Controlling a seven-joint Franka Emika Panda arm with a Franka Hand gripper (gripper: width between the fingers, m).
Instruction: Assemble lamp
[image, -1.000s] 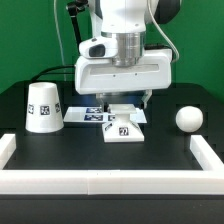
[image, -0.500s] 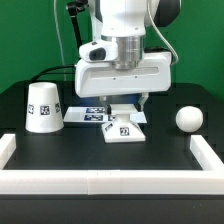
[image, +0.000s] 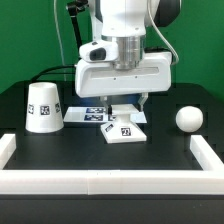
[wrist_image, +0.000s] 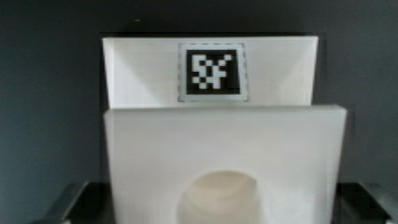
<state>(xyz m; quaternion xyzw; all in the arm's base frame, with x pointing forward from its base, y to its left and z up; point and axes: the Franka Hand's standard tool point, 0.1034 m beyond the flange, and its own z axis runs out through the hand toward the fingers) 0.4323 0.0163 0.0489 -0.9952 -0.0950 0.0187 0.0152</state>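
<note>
shade: far left on the table, standing alone with the wide end down. Well apart from the other parts, nothing fitted to it.
marker board: flat, between shade and base, partly under the arm. Rig item, not a lamp part.
base: centre of the table, lying flat with its tag facing up, directly below the gripper. The wrist view shows its socket empty.
gripper: hangs low over the base. Jaws look closed, 1 on each side of the base and clamping it. The exterior view hides the tips, so that is a best read.
bulb: far right, loose on the table, well apart from the base.
progress: 0 of 2 joins done, by my read. All 3 parts are separate.
current step: looks like gripping the base, either to hold it or to shift it.
left to do: bulb into the base socket, then shade over the bulb.
vs 0.5 s ago: base has turned slightly. Arm, base, shade and bulb are in the same spots.
vs 1.0 s ago: arm pose shifted only slightly. Base sits a touch further right, though that is marginal. Shade and bulb unmoved.
</note>
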